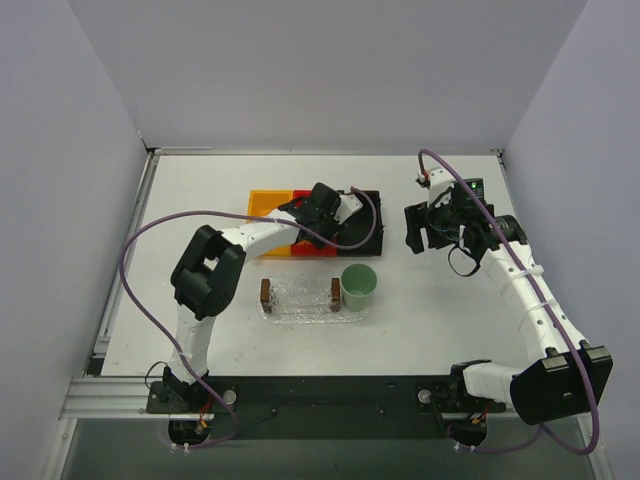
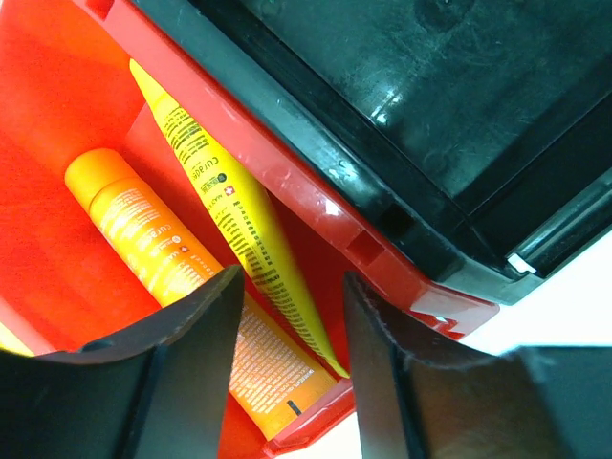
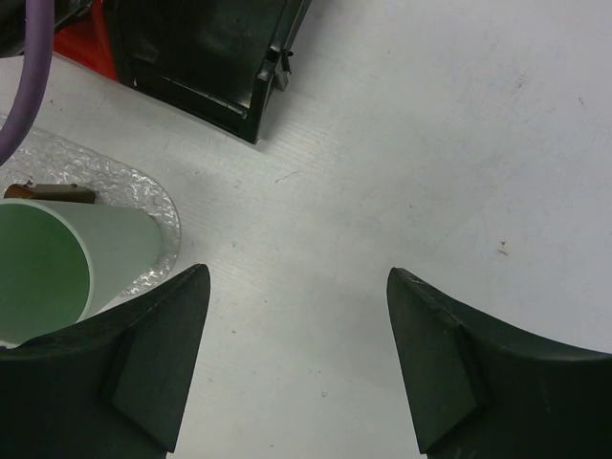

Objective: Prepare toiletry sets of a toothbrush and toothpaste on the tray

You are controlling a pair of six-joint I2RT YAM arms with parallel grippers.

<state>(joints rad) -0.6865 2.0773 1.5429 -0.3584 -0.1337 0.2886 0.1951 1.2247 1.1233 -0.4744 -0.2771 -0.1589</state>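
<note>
Toothpaste tubes (image 2: 239,220), yellow beside orange, lying inside red bin (image 2: 57,115), not yet on tray (image 1: 300,302) just nearer than bin. Left tool (image 2: 287,296) part-open above bin, straddling yellow one, likely lining up a pinch. Right tool (image 3: 296,287) spread wide, empty, right of bin over desk (image 3: 430,143).

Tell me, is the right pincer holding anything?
No, the right pincer is open above the table with nothing in it.
</note>
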